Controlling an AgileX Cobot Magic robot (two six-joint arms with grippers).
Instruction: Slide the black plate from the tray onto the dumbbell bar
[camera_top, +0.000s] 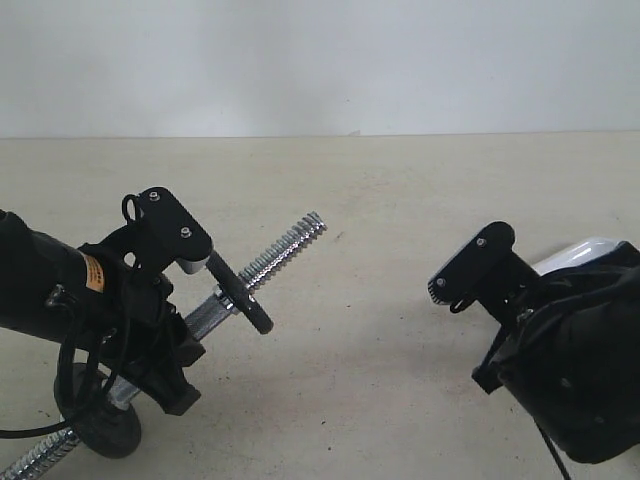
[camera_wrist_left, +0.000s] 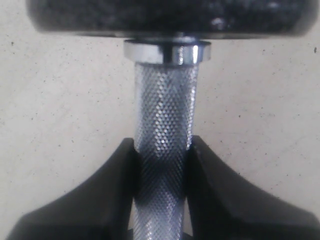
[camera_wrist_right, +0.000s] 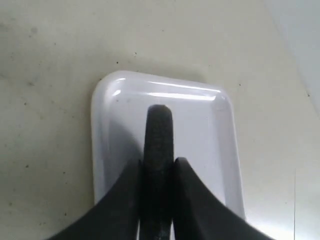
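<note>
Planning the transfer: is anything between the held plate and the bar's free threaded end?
Nothing visible. The right gripper holds the black plate over the tray; only open table lies between it and the threaded tip of the dumbbell bar.

Low exterior and close, downward right wrist view share the tray (camera_top: 585, 250) (camera_wrist_right: 107, 150).

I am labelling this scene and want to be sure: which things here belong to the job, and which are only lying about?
Job: black plate, tray, dumbbell bar, left gripper, right gripper.
Lying about: no loose thing seen; only table and wall.
</note>
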